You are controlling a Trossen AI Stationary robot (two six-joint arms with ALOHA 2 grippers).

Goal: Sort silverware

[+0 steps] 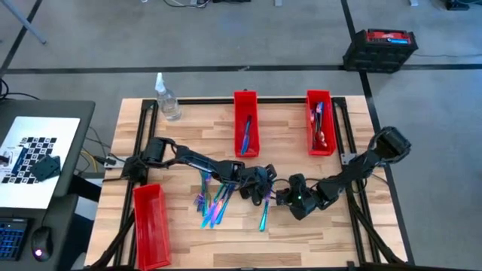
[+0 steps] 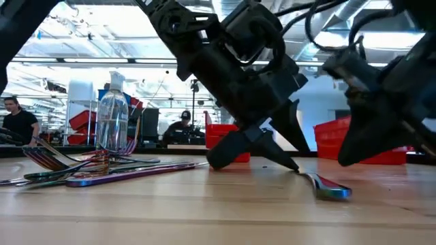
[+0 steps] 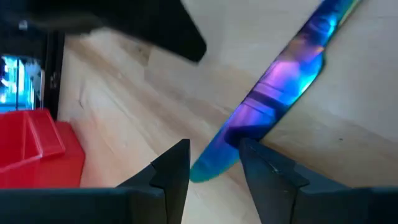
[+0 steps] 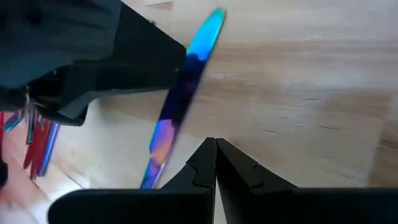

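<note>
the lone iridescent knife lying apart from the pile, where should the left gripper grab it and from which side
Probably near one end of the knife, coming straight down from above. It lies flat on the bare table, so only its narrow edges can be pinched. The left gripper already straddles that end with fingers open; the right gripper sits shut beside it.

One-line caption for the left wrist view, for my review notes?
Left gripper, fingers open, straddles the tip of an iridescent knife lying on the wooden table, a red bin off to one side.
</note>
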